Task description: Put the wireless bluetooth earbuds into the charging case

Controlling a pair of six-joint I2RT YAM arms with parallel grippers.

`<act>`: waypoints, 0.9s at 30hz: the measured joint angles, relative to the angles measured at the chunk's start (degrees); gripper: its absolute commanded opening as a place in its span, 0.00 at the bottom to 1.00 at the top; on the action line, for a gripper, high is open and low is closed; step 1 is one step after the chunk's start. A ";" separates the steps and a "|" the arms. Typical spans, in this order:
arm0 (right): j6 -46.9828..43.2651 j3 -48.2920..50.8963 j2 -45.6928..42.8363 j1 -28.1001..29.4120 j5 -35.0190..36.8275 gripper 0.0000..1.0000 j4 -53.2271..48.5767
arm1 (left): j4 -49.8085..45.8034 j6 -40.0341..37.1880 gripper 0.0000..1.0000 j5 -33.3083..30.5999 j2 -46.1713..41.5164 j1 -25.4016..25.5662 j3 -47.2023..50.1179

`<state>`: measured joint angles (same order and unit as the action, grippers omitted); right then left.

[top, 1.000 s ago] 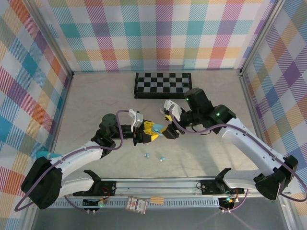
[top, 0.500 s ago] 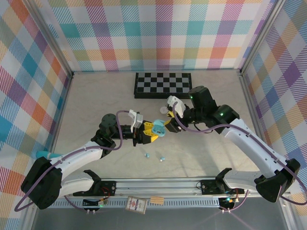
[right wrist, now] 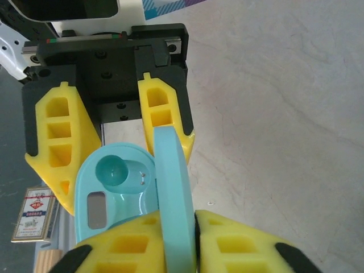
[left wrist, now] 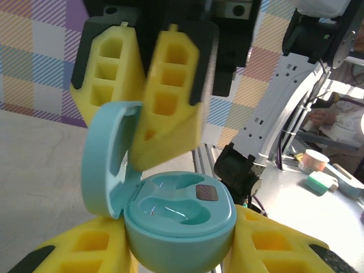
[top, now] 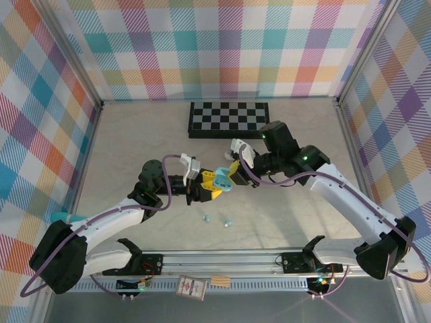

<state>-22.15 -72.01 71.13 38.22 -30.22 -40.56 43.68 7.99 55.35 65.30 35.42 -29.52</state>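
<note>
Your left fingers (left wrist: 85, 250) are clenched on the base of the teal charging case (left wrist: 182, 227), one yellow finger at each side, and they hold it above the table (top: 135, 148), near its middle. You see the case open: its lid (left wrist: 105, 165) stands upright on the hinge, and the two hollows in the base show well in the left wrist view. Your right fingers (right wrist: 239, 244) meet the case from the opposite side and are closed on this lid, which sits edge-on between them and touches both. Two small earbuds (top: 207, 218) lie on the table nearer to the arm bases than the case, near each other and apart from both pairs of fingers. You find the chessboard (top: 229, 119) lying flat at the far edge of the table
</note>
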 measured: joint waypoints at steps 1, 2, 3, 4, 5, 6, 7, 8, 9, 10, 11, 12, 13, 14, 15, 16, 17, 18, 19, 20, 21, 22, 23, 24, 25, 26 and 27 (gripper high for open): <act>0.09 0.00 0.04 -0.02 -0.13 0.10 0.02 | 0.02 0.04 0.26 0.02 0.02 0.00 0.00; 0.24 0.02 0.07 -0.02 -0.15 0.08 0.04 | 0.04 0.13 0.26 0.00 0.02 0.00 0.00; 0.28 0.02 0.07 0.00 -0.11 0.05 0.07 | 0.04 0.15 0.26 0.00 0.02 0.00 0.00; 0.26 0.02 0.07 0.00 -0.09 0.03 0.04 | 0.04 0.15 0.26 0.04 0.02 0.00 0.00; 0.26 0.02 0.07 0.00 -0.09 0.01 0.04 | 0.04 0.15 0.26 0.04 0.02 0.00 0.00; 0.26 0.02 0.07 0.00 -0.09 0.00 0.07 | 0.04 0.15 0.26 0.02 0.02 0.00 0.00; 0.26 0.02 0.07 0.00 -0.09 0.00 0.07 | 0.04 0.15 0.27 0.02 0.09 0.00 0.00; 0.26 0.02 0.07 0.00 -0.07 0.00 0.04 | 0.09 0.15 0.28 0.02 0.13 0.00 0.00; 0.26 0.02 0.07 0.00 -0.04 0.00 0.07 | 0.15 0.15 0.36 0.02 0.22 0.00 0.00; 0.26 0.04 0.04 0.00 0.00 0.00 0.17 | 0.26 0.13 0.45 -0.07 0.26 0.00 0.00; 0.28 0.13 -0.04 0.00 0.11 0.00 0.46 | 0.46 -0.07 0.49 -0.17 0.31 0.00 -0.02; 0.31 0.33 -0.15 0.00 0.39 0.00 0.96 | 0.59 -0.04 0.53 0.00 0.33 0.02 -0.02; 0.31 0.61 -0.42 0.00 0.50 0.00 1.27 | 0.68 0.09 0.57 -0.13 0.35 0.00 -0.02; 0.31 0.98 -0.81 0.00 0.79 0.00 1.60 | 0.74 0.15 0.59 -0.15 0.39 0.00 -0.02; 0.33 1.38 -1.29 0.00 1.09 0.00 1.97 | 0.94 0.13 0.62 -0.37 0.52 0.00 -0.02; 0.35 1.70 -1.79 0.00 1.38 0.00 2.32 | 1.09 0.13 0.64 -0.55 0.66 0.00 -0.02; 0.48 1.95 -2.23 0.00 1.70 0.00 2.58 | 1.07 0.26 0.66 -0.66 0.74 0.00 -0.02; 0.50 2.08 -2.56 0.00 1.99 0.00 2.95 | 1.07 0.17 0.67 -0.92 0.76 0.00 -0.02; 0.57 2.10 -2.75 0.00 2.32 0.00 3.50 | 1.11 0.13 0.70 -1.05 0.76 0.00 -0.02; 0.68 2.10 -2.86 0.00 2.58 0.00 3.96 | 1.11 0.13 0.72 -1.29 0.76 0.00 -0.02; 0.72 2.14 -2.95 0.00 2.86 0.00 4.52 | 1.14 0.11 0.75 -1.51 0.79 0.00 -0.02; 0.76 2.21 -2.95 0.00 3.08 0.00 5.05 | 1.27 0.09 0.78 -1.81 0.90 0.00 -0.02; 0.81 2.29 -2.97 0.00 3.23 0.00 5.46 | 1.36 0.28 0.80 -2.08 0.98 0.00 -0.02; 0.92 2.47 -2.97 0.00 3.39 0.00 5.90 | 1.57 0.35 0.80 -2.51 1.22 0.00 -0.02; 0.98 2.67 -2.95 0.00 3.45 0.00 6.27 | 1.88 0.48 0.80 -2.82 1.46 0.00 -0.02; 1.16 2.80 -2.95 0.00 3.67 0.00 6.51 | 2.25 0.68 0.81 -3.23 1.79 0.00 -0.02; 1.22 2.93 -2.95 0.00 3.87 0.00 6.75 | 2.69 0.87 0.79 -3.65 2.16 0.00 -0.02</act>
<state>-20.93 -69.08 68.18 38.22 -26.35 -33.80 46.37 8.86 51.70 67.46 35.42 -29.54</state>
